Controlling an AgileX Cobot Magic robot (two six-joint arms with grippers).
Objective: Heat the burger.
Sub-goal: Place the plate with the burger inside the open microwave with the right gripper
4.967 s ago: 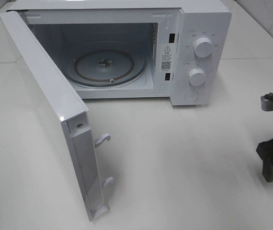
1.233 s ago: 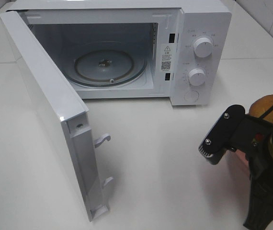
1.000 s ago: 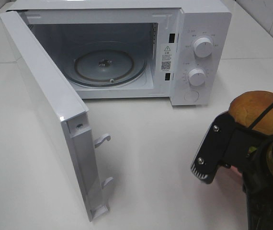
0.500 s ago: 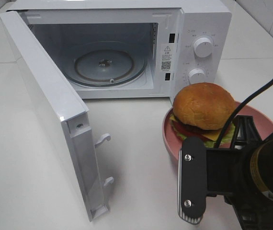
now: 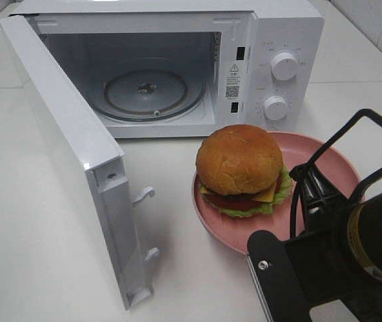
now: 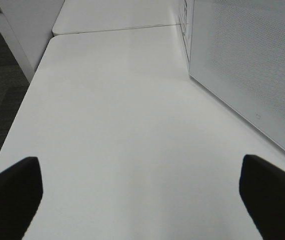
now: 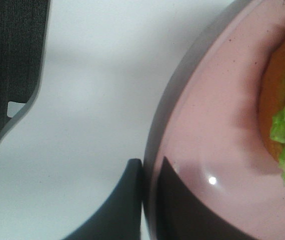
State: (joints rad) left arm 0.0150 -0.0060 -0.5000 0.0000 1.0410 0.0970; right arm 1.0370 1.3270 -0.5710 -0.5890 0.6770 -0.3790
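**Operator:** State of the grippers?

**Technician:** The right gripper (image 7: 150, 200) is clamped on the rim of the pink plate (image 5: 322, 161), one finger above the rim and one below. The left gripper (image 6: 142, 192) is fully spread and holds nothing. It hangs over bare table (image 6: 117, 125) beside the outer face of the microwave door (image 6: 247, 65).

**Operator:** Location of the burger?

**Technician:** The burger (image 5: 239, 161) sits on the plate, toward the rim farthest from the clamp. The plate is over the right half of the table, between its near edge and the microwave (image 5: 285, 27), in front of the control knobs. Whether the plate rests on the table or hangs just clear of it cannot be determined.

**Operator:** Handling properties?

**Technician:** Judged light, soft and loosely stacked, so the layers may slide if tilted. Do not grip the bun. Take hold of the plate rim, as now. The plate looks stiff and glossy, and a one-sided grip may let it sag, so keep it level.

**Operator:** Orientation?

**Technician:** Upright, with the dome up and the stack axis vertical. It is round in plan, so it has no long axis. Lettuce and cheese protrude on the side facing the near edge.

**Operator:** Beyond it?

**Technician:** The cavity is open and the turntable (image 5: 154, 94) is bare.
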